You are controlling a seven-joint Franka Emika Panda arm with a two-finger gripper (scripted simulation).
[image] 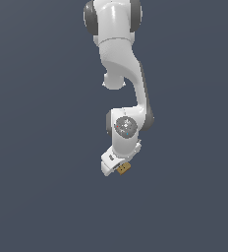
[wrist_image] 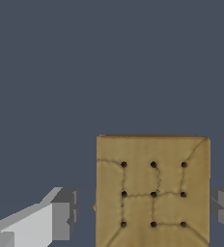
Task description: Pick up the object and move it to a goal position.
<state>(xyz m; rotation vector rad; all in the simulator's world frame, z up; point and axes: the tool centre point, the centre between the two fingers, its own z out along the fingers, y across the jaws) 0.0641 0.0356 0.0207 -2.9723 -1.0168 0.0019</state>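
While the arm point(image: 121, 74) reaches down, its gripper point(image: 117, 167) stands open around the tan block point(image: 124, 169) at its tip. Nine dark dots point(wrist_image: 153, 194) mark the block's face between the two fingers point(wrist_image: 61, 214).

- The exterior view stands well back and takes in much of the arm point(image: 120, 74), which runs from the top centre of the frame down to just below its middle — plain grey-blue ground fills the rest.
- The wrist view sits very close, looking along the gripper point(wrist_image: 141, 211); the block point(wrist_image: 152, 190) fills its lower right.
- Both views share the block point(image: 124, 169) and the gripper point(image: 117, 167) — tiny in the exterior view, large at the wrist.
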